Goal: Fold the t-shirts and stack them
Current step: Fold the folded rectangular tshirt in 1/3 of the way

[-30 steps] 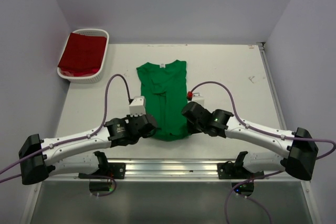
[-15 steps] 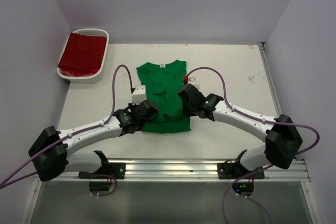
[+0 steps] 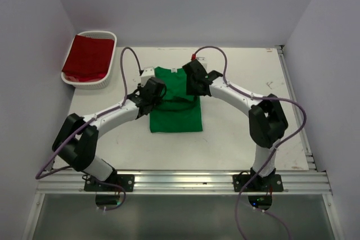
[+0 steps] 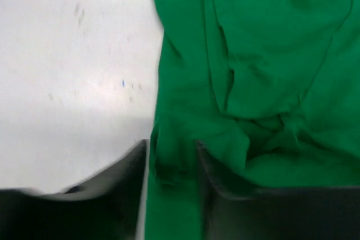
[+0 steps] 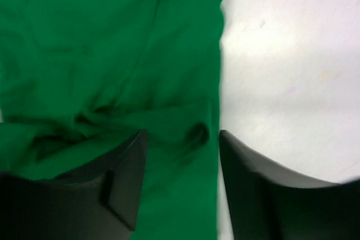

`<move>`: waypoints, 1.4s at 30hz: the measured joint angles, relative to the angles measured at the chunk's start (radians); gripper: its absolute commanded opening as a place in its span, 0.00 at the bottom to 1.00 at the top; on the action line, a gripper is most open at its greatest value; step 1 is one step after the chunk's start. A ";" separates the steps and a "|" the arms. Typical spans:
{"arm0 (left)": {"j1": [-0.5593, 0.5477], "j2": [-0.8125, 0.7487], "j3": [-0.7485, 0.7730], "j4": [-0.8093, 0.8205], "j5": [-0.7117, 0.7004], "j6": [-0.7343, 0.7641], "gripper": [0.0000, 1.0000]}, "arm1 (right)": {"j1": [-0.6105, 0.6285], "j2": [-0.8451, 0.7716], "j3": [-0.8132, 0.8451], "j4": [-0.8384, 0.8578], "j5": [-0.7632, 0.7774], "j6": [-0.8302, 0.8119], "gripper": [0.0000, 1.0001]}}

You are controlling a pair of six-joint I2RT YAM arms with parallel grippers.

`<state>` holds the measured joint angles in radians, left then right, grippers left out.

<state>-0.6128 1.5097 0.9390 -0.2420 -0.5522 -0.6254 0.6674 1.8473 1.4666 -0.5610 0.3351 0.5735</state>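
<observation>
Both arms have reached forward from the near edge of the desk (image 3: 242, 127), carrying the hem of the green t-shirt (image 3: 175, 117) up towards its collar. The shirt now lies doubled over as a shorter rectangle in mid-desk.

At far left, the dark red t-shirt (image 3: 87, 57) lies in the white basket (image 3: 84, 84), well apart from the work.

The left claw (image 4: 170, 144) sits over the shirt's left border. Its jaws, shut a second ago, stand apart with a strip of green cloth lying between them. The fabric beyond is rumpled where the top layer has landed.

The right claw (image 5: 181, 133) mirrors it on the shirt's right border, jaws likewise parted with the green edge between them and bare desk to the outside. Whether the cloth touches either claw's pads is hard to tell from these close, soft views.

This looks like the let-go after the lengthwise halving fold. The green shirt seems nearly folded, and the red one has yet to be started.
</observation>
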 measured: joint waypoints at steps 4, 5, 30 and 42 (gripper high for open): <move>0.073 0.097 0.134 0.019 0.032 0.032 1.00 | -0.050 0.131 0.175 -0.049 0.055 -0.013 0.76; 0.089 0.099 0.151 0.022 0.039 0.039 1.00 | -0.056 0.135 0.181 -0.054 0.069 -0.014 0.78; 0.115 0.009 -0.157 0.220 0.553 0.074 0.00 | -0.046 -0.091 -0.257 0.257 -0.362 -0.005 0.00; 0.114 0.113 -0.211 0.389 0.773 0.077 0.00 | -0.045 -0.035 -0.357 0.368 -0.479 0.045 0.00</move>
<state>-0.4992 1.6226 0.7280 0.1471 0.2207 -0.5488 0.6220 1.8122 1.1099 -0.1932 -0.1436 0.6182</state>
